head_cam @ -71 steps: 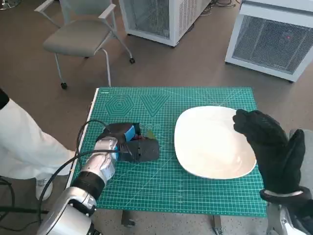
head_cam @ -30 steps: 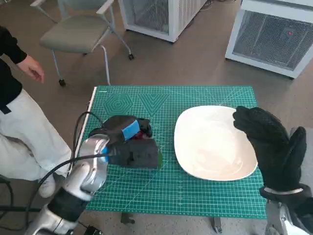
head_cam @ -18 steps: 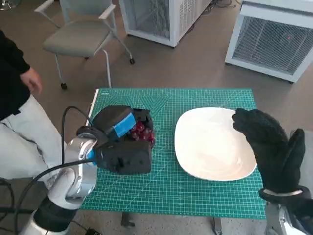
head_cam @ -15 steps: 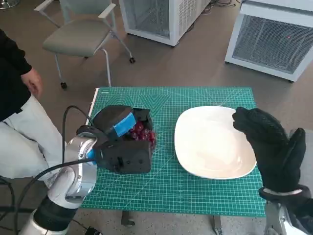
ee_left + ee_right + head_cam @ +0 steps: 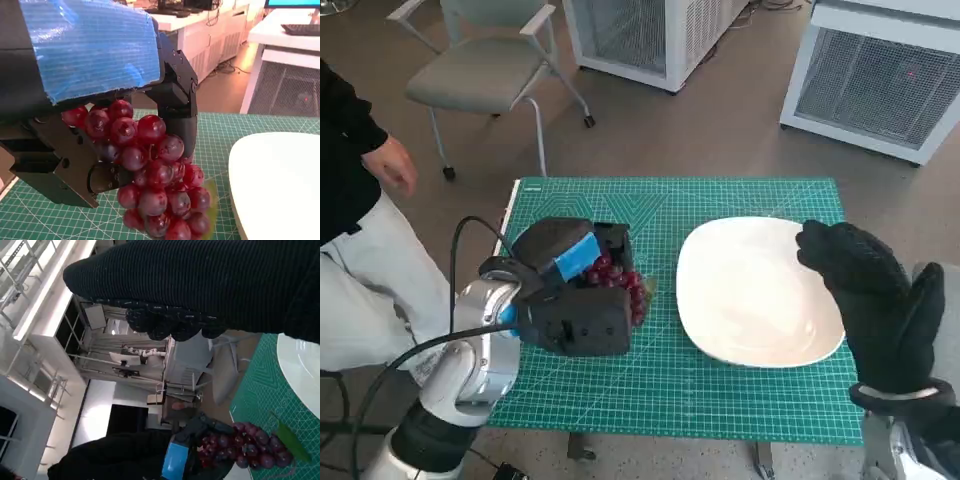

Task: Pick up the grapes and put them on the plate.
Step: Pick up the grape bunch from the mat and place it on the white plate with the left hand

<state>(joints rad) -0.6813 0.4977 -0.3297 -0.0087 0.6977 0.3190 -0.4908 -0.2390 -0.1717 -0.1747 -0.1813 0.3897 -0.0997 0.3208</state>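
Observation:
My left hand [image 5: 570,290] holds a bunch of dark red grapes [image 5: 618,281] lifted off the green cutting mat [image 5: 650,385], left of the white plate [image 5: 750,290]. In the left wrist view the grapes [image 5: 150,175] hang from between the black fingers [image 5: 175,105], with a green leaf [image 5: 212,192] behind them and the plate's rim [image 5: 272,185] close by. The right wrist view shows the bunch [image 5: 245,447] under the blue-taped hand [image 5: 180,457]. My gloved right hand [image 5: 875,305] hovers over the plate's right edge with nothing in it, fingers extended.
A person [image 5: 360,210] stands at the table's left edge, one hand [image 5: 390,165] hanging near the chair [image 5: 485,70]. White cabinets [image 5: 875,70] stand on the floor beyond the table. A cable [image 5: 470,250] loops from my left forearm.
My left hand has closed on the grapes and raised them off the mat, then carried them slightly leftwards. A person still stands at the left. The right hand has stayed put.

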